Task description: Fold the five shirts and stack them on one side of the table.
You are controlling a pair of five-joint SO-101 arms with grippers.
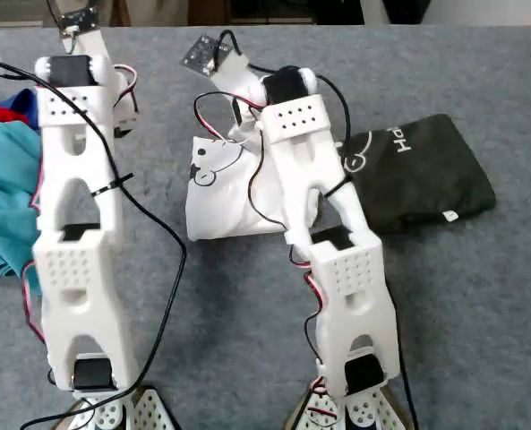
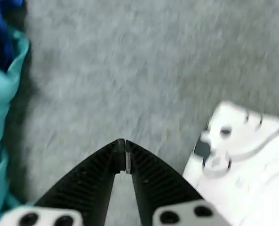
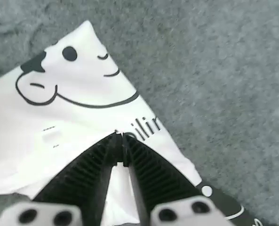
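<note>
Shirts inspected: white shirt point(image 1: 220, 202), soft cloth folded flat, lies mid-surface point(image 1: 498, 296) with its bear print at the far left corner; the arm hides its long axis from me. A folded black shirt point(image 1: 422, 175) sits just beside it. Right claw point(image 3: 123, 150) hovers over the white shirt, clenched and empty. Left claw point(image 2: 125, 157), also clenched and empty, is over fuzzy grey surface beside it.

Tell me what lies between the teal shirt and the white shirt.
Bare grey table, seen in the left wrist view; the left tool, shut, hangs over that stretch between the teal shirt and the white shirt.
</note>
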